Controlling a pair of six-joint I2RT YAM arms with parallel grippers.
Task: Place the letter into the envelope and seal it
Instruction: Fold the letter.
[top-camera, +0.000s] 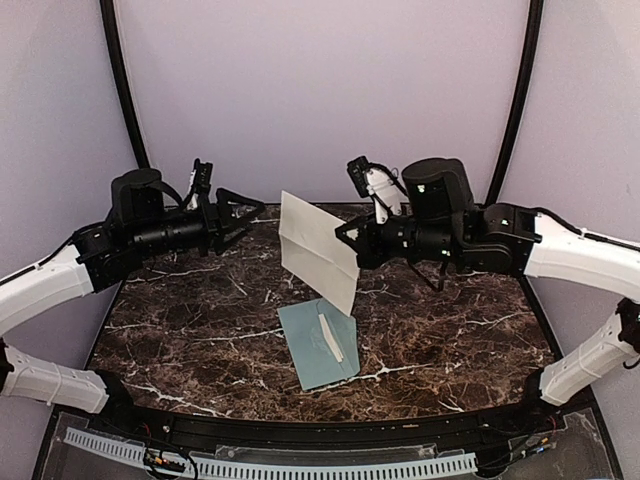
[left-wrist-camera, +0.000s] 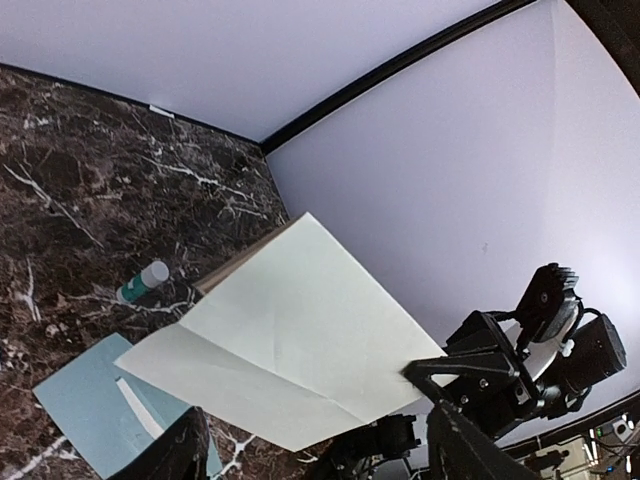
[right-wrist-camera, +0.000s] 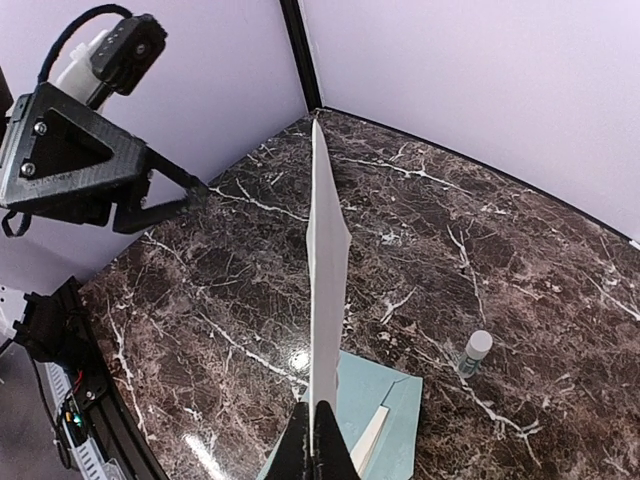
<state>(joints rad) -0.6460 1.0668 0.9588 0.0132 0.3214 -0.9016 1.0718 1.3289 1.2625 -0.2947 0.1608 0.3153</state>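
The letter (top-camera: 318, 248) is off the desk, hanging almost on edge in the air over its middle. The face turned to the left wrist camera is plain cream with fold creases and carries no readable writing. The right pincer (top-camera: 348, 243) is closed on the sheet's edge; in the right wrist view its fingertips (right-wrist-camera: 316, 452) pinch the paper, which rises thin and straight from them. In the top view the sheet's lowest corner lies over the far edge of the envelope (top-camera: 318, 345), and whether they touch cannot be told.

The envelope lies flat on the dark marbled desk (top-camera: 450, 340), near the front centre, with a thin white strip (top-camera: 331, 336) on its upper face.

The left pincer (top-camera: 248, 220) is held above the desk to the left of the letter, jaws wide apart, holding nothing and clear of the paper.

A small glue stick (right-wrist-camera: 475, 352) stands upright on the desk beyond the envelope; its green label is too small to read.
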